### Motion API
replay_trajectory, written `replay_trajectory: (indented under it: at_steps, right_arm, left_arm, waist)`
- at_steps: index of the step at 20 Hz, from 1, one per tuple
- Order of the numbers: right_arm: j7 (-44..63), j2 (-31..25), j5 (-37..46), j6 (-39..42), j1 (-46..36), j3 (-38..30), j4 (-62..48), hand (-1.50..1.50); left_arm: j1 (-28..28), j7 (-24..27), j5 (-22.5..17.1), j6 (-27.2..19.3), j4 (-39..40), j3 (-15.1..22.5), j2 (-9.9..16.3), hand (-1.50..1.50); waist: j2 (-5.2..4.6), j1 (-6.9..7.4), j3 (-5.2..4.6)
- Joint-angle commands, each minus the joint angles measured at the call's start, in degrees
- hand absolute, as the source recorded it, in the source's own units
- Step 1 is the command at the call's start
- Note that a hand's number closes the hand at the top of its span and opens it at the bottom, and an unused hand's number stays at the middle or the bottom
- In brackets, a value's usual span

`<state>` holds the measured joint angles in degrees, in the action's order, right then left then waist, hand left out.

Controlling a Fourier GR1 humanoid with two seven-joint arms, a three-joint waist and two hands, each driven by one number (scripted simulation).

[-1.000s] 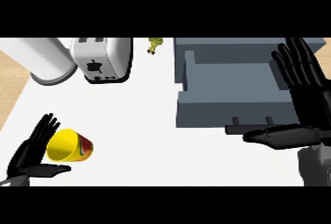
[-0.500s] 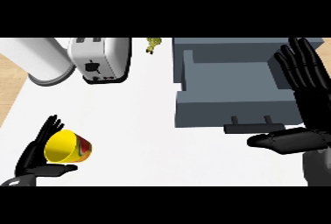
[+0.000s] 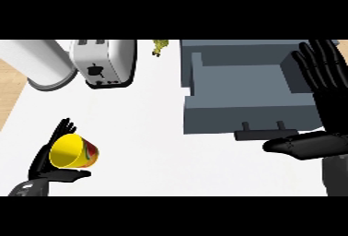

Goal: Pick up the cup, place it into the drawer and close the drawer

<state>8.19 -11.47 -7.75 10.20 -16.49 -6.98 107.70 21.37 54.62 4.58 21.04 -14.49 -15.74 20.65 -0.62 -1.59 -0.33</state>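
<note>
A yellow cup point(image 3: 71, 152) with a red outside lies tilted at the counter's lower left, its mouth facing up and left. My left hand point(image 3: 45, 159) is open around it, with fingers nearly straight behind it and the thumb under its near side. The grey drawer point(image 3: 231, 117) stands pulled open at the upper right with nothing showing inside. Its dark handle point(image 3: 263, 135) faces me. At the drawer's right edge my right hand point(image 3: 327, 99) stands open, fingers straight and pointing away. Its thumb stretches left just below the handle.
A white toaster point(image 3: 103, 62) stands at the back left beside a large white cylinder point(image 3: 37, 62). A small yellow-green object point(image 3: 159, 46) sits at the back next to the drawer cabinet. The counter's left edge point(image 3: 12, 108) borders wooden floor.
My left hand has moved in round the cup, and the cup has shifted slightly up and right. My right hand has stayed at about the same height.
</note>
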Motion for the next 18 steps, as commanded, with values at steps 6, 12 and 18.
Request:
replay_trajectory:
  at_steps: [6,12,18]
  right_arm:
    - [-2.3,1.1,1.6,-0.1,0.6,1.1,-1.9,-1.5]
    - [-2.1,-0.8,0.4,1.3,0.5,-0.6,-2.5,-1.5]
    - [-2.2,-1.5,0.0,1.0,0.5,-2.5,-3.3,-1.5]
  left_arm:
    - [2.0,5.5,-0.4,12.3,1.0,1.3,-2.4,-1.5]
    - [1.5,12.6,-0.5,5.6,-3.4,1.0,-2.7,1.5]
    - [1.2,16.8,-2.4,1.6,-4.9,-1.4,-3.6,1.5]
  waist:
    - [-0.01,0.24,0.04]
    - [-0.04,0.2,0.02]
    - [0.13,0.62,0.1]
